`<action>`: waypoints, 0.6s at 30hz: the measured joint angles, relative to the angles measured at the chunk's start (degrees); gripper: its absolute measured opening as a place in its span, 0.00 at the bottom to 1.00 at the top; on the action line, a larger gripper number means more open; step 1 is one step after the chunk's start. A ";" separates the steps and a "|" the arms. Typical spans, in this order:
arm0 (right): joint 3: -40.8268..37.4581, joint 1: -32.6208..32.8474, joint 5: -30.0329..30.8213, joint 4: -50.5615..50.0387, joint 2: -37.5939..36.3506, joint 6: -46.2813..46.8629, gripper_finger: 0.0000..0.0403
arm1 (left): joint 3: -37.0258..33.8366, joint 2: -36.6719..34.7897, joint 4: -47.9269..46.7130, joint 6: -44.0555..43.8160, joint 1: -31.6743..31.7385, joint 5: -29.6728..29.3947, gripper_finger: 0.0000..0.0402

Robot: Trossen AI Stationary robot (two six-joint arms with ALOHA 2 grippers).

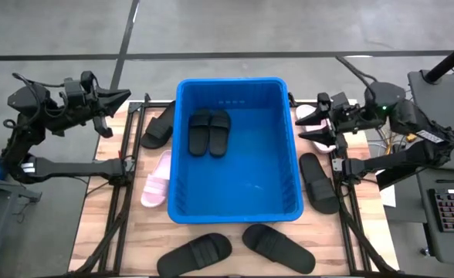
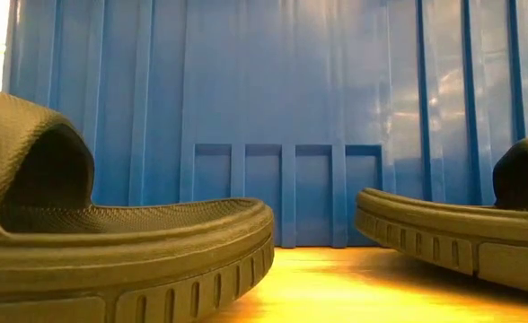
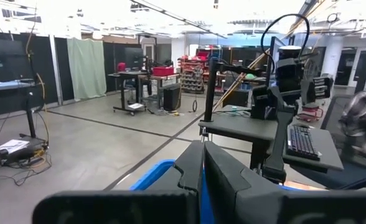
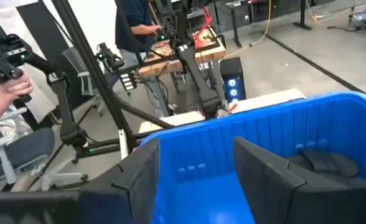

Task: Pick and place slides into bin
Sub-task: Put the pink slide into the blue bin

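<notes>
You have eight slides in the high view: six black and two pink. Two black ones [image 1: 210, 131] lie side by side on the floor of the bin [image 1: 289, 147], in its upper left part, straps up, long axes running top to bottom of the frame. The bin is one bright blue plastic tub at the centre of the table [image 1: 103, 232], rectangular with a thick rolled rim and a smooth floor, its long axis also top to bottom. In the low view its outer wall [image 2: 282, 117] is ribbed. Outside it, a black slide [image 1: 159, 127] slants along the bin's upper left side. A pink slide [image 1: 157, 179] lies below that one, nearly parallel to the wall. On the right, the second pink slide [image 1: 306, 113] is partly hidden under the right gripper [image 1: 313, 126], and another black slide [image 1: 320, 183] lies lengthwise beside the wall. The last two black slides, one [image 1: 194, 252] and the other [image 1: 279, 247], sit below the bin, both on a slant; the low view shows their grooved rubber soles and finely textured straps close up. Your right gripper hangs just right of the bin's upper corner, and its wrist view shows the fingers [image 4: 264, 174] spread apart with nothing between them. Your left gripper [image 1: 123, 96] waits at the upper left of the table, clenched on nothing, its fingers [image 3: 189, 171] pressed together.
</notes>
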 joint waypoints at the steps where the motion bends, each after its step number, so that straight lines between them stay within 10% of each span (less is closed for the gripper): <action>1: 0.63 0.02 0.12 -1.00 0.03 -0.19 0.48 | 0.00 0.02 0.00 0.00 0.00 0.02 0.00; 8: 2.78 0.00 4.21 -10.82 -0.40 2.41 0.48 | -0.02 0.64 0.00 0.00 0.00 0.00 0.00; 18: 2.33 -0.02 40.39 -34.77 -0.62 17.26 0.48 | -0.02 2.18 0.26 -1.39 0.00 -0.02 0.00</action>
